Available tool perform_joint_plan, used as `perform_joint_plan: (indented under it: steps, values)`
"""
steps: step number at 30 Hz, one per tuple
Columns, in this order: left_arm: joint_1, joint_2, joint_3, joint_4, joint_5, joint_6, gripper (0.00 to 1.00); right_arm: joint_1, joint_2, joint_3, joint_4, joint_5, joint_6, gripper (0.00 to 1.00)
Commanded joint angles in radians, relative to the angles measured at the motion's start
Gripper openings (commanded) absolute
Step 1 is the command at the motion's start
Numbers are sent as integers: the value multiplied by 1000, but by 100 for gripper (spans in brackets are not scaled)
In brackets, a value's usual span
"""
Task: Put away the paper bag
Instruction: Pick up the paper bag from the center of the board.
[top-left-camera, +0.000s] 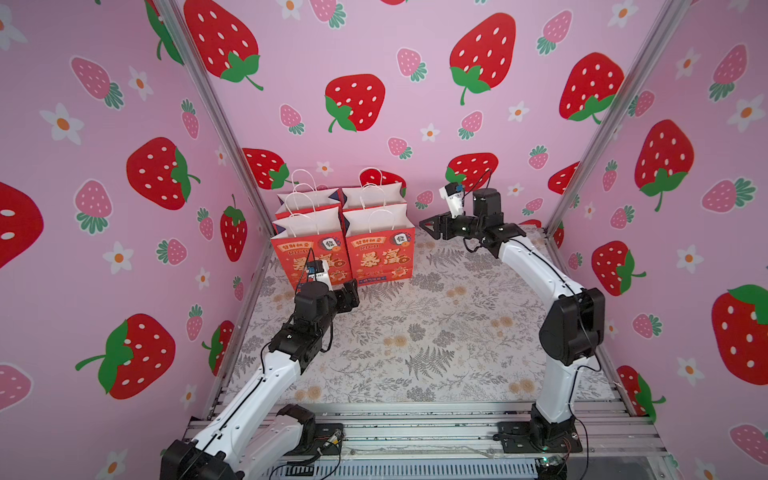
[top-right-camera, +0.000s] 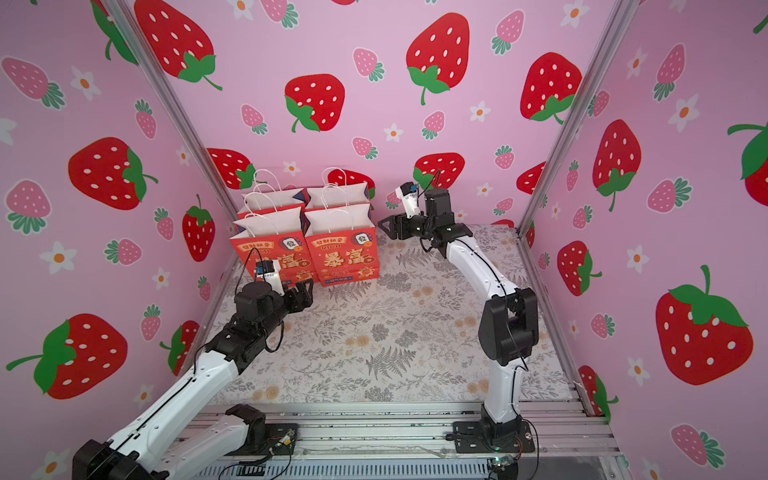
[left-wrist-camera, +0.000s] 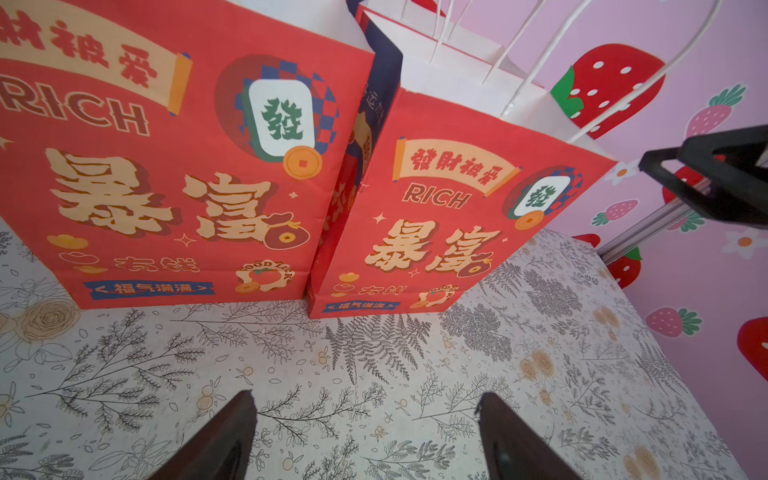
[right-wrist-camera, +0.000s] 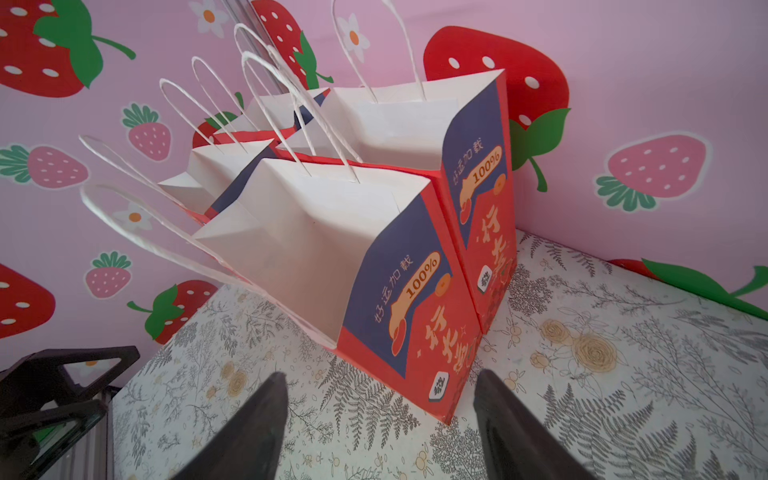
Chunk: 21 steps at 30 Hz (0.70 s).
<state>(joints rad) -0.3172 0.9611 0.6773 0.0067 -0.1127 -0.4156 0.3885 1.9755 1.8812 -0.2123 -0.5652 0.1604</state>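
Several red paper bags with white rope handles stand upright and open-topped in a tight block at the back left corner. The front left bag and the front right bag face me. My left gripper hovers well above the table just in front of the front left bag, open and holding nothing. My right gripper hangs raised beside the front right bag's blue side panel, open and holding nothing, pointing at the bags.
The floral table cover stretches from the bags to the front rail. Pink strawberry walls close in the left, back and right, with aluminium posts at the corners. Both arm bases sit on the metal rail at the front.
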Motion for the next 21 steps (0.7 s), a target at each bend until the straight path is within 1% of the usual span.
perform_joint_plan:
  steps: [1,14,21]
  values:
    - [-3,-6,3,36,10,17,84,11,48,95,-83,-94,-40,71]
    - [-3,21,18,36,31,24,84,63,153,224,-183,-77,-110,71]
    - [-3,35,25,35,41,27,84,82,172,233,-193,-52,-126,68]
